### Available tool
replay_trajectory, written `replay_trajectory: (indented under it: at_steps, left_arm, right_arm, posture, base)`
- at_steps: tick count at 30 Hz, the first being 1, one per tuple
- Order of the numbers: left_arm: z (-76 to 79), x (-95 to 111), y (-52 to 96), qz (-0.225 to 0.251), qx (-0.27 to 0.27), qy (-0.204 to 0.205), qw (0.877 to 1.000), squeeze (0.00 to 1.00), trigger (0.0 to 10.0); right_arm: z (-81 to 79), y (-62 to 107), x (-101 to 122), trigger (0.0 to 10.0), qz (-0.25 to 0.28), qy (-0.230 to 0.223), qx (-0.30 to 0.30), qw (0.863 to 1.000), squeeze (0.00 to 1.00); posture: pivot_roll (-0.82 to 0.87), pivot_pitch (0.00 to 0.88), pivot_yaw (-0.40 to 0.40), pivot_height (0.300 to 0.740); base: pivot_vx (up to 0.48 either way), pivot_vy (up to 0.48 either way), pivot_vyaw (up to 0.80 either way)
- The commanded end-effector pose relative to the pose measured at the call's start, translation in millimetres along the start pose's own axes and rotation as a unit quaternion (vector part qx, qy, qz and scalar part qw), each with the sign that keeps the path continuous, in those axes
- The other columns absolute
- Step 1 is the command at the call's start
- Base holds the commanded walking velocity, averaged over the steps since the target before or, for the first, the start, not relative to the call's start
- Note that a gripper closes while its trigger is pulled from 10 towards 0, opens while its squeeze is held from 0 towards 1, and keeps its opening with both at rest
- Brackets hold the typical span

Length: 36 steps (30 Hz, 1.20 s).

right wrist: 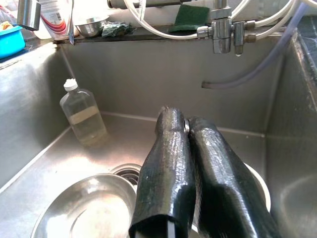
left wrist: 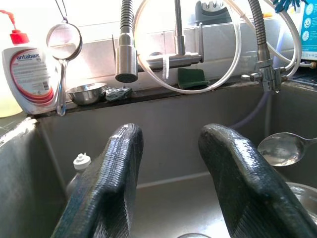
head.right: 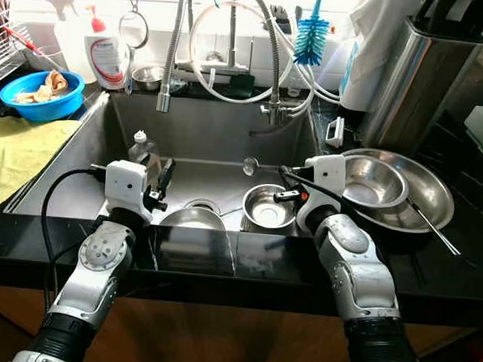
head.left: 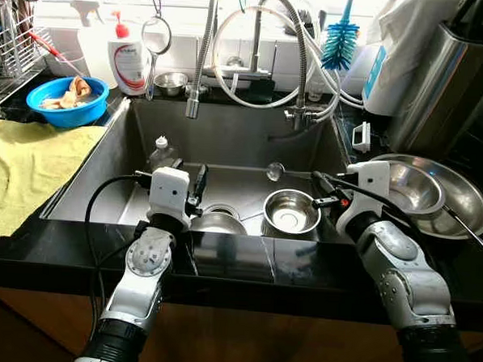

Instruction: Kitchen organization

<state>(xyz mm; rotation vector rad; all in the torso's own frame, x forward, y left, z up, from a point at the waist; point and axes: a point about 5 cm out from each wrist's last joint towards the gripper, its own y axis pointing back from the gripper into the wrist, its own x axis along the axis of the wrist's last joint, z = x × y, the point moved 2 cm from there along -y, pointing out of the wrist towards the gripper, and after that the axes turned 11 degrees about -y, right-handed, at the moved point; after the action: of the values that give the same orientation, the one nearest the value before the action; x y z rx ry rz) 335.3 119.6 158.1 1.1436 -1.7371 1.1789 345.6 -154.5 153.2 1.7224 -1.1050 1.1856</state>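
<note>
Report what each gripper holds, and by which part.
Right gripper: shut on the handle of a small shiny metal spoon, its bowl pointing out over the steel sink. Left gripper: open, holding nothing.

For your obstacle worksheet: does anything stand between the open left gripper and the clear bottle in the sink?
Nothing visible does. The left gripper hovers above the sink floor, and the clear bottle stands just beyond it, slightly leftward, with open space between.

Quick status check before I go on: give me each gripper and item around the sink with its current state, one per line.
left gripper: open, above the sink.
right gripper: shut, holding a spoon.
small steel bowl: upright in the sink, under the spoon.
larger steel bowl: upright beside the drain.
clear bottle: capped, standing, part full.
faucet sprayer: no water running.
blue bowl: on the counter, holding scraps.
</note>
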Motion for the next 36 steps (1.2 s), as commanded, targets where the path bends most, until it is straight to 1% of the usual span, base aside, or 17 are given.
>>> replay_trajectory:
  at_steps: [1, 6, 7, 9, 10, 11, 12, 19, 27, 29, 30, 31, 32, 33, 34, 35, 36]
  left_arm:
    - [-2.4, 1.4, -2.4, 0.002, 0.002, -0.011, 1.000, 0.00, 10.0]
    - [-1.3, 1.3, -0.5, 0.001, 0.001, -0.011, 1.000, 0.00, 10.0]
    - [-1.3, 1.0, -0.3, 0.000, 0.001, -0.011, 1.000, 0.00, 10.0]
    - [-1.4, 0.8, -0.2, 0.000, 0.001, -0.011, 1.000, 0.00, 10.0]
    - [-1.4, 0.6, -0.2, -0.001, 0.001, -0.010, 1.000, 0.00, 10.0]
    - [-1.4, 0.6, -0.2, -0.001, 0.001, -0.010, 1.000, 0.00, 10.0]
    - [-1.6, 0.4, -0.2, -0.001, 0.002, -0.010, 1.000, 0.00, 10.0]
    - [-5.5, 0.8, 0.7, -0.001, 0.005, -0.013, 1.000, 0.00, 10.0]
    - [-3.8, 0.8, 0.5, -0.002, 0.004, -0.012, 1.000, 0.00, 10.0]
    - [-3.5, 0.9, 0.5, -0.002, 0.004, -0.011, 1.000, 0.00, 10.0]
    - [-3.4, 1.1, 0.5, -0.002, 0.004, -0.011, 1.000, 0.00, 10.0]
    - [-3.5, 1.1, 0.5, -0.002, 0.004, -0.011, 1.000, 0.00, 10.0]
    - [-3.5, 1.1, 0.5, -0.002, 0.004, -0.011, 1.000, 0.00, 10.0]
    - [-3.4, 0.6, 0.5, -0.002, 0.004, -0.011, 1.000, 0.00, 10.0]
    - [-3.3, 0.5, 0.5, -0.003, 0.004, -0.011, 1.000, 0.00, 10.0]
    - [-2.5, 0.4, 0.5, -0.003, 0.003, -0.010, 1.000, 0.00, 10.0]
    - [-2.0, 0.2, 0.7, -0.003, 0.002, -0.009, 1.000, 0.00, 10.0]
  right_arm:
    - [-1.3, -2.4, 5.2, 10.0, 0.012, 0.004, 0.001, 1.000, 0.00]
    - [-2.8, -1.0, 6.6, 10.0, 0.016, 0.006, 0.000, 1.000, 0.00]
    - [-3.1, -0.7, 7.0, 10.0, 0.016, 0.007, 0.001, 1.000, 0.24]
    - [-3.3, -0.6, 7.2, 10.0, 0.016, 0.007, 0.001, 1.000, 0.24]
    - [-3.8, -0.4, 8.4, 10.0, 0.018, 0.007, 0.002, 1.000, 0.86]
    - [-3.8, -0.4, 8.4, 10.0, 0.018, 0.007, 0.002, 1.000, 0.86]
    - [-4.3, -0.5, 11.4, 10.0, 0.022, 0.007, 0.002, 1.000, 1.00]
    - [-7.7, -2.3, 17.3, 10.0, 0.033, 0.007, -0.002, 0.999, 1.00]
    - [-12.0, -1.5, 32.0, 10.0, 0.058, 0.004, -0.007, 0.998, 1.00]
    - [-13.8, -0.3, 36.2, 10.0, 0.073, 0.026, -0.015, 0.997, 1.00]
    - [-15.2, 1.2, 41.6, 10.0, 0.089, 0.028, -0.021, 0.995, 0.97]
    - [-15.9, 2.3, 45.3, 10.0, 0.100, 0.026, -0.028, 0.994, 0.69]
    - [-16.0, 2.4, 45.9, 10.0, 0.101, 0.026, -0.029, 0.994, 0.69]
    - [-16.8, 4.5, 51.4, 10.0, 0.113, 0.045, -0.045, 0.991, 0.00]
    - [-17.0, 5.1, 52.9, 10.0, 0.117, 0.051, -0.050, 0.991, 0.00]
    - [-18.9, 9.4, 56.6, 10.0, 0.124, 0.045, -0.058, 0.989, 0.00]
    - [-17.8, 13.6, 59.3, 10.0, 0.132, 0.049, -0.076, 0.987, 0.00]
  posture:
    - [-0.11, 0.000, -0.012, 0.740]
    - [-0.12, 0.000, -0.012, 0.740]
    - [-0.12, 0.000, -0.012, 0.740]
    - [-0.12, 0.000, -0.012, 0.740]
    - [-0.12, 0.000, -0.012, 0.740]
    - [-0.12, 0.000, -0.012, 0.740]
    - [-0.12, 0.000, -0.011, 0.740]
    - [-0.11, 0.000, -0.011, 0.740]
    - [-0.12, 0.000, -0.009, 0.740]
    - [-0.12, 0.000, -0.010, 0.740]
    - [-0.12, 0.000, -0.010, 0.740]
    - [-0.13, 0.000, -0.010, 0.740]
    - [-0.13, 0.000, -0.010, 0.740]
    - [-0.13, 0.000, -0.010, 0.740]
    - [-0.13, 0.000, -0.010, 0.740]
    - [-0.13, 0.000, -0.011, 0.740]
    - [-0.14, 0.000, -0.011, 0.740]
  base:
    - [0.000, 0.000, 0.00]
    - [0.000, 0.000, 0.00]
    - [0.000, 0.000, 0.00]
    - [0.000, 0.000, 0.00]
    - [0.000, 0.000, 0.00]
    - [0.000, 0.000, 0.00]
    - [0.000, 0.000, 0.00]
    - [0.000, 0.000, 0.00]
    - [0.000, 0.000, 0.00]
    - [0.000, 0.000, 0.00]
    - [0.000, 0.000, 0.00]
    - [0.000, 0.000, 0.00]
    - [0.000, 0.000, 0.00]
    - [0.000, 0.000, 0.00]
    - [0.000, 0.000, 0.00]
    - [0.000, 0.000, 0.00]
    - [0.000, 0.000, 0.00]
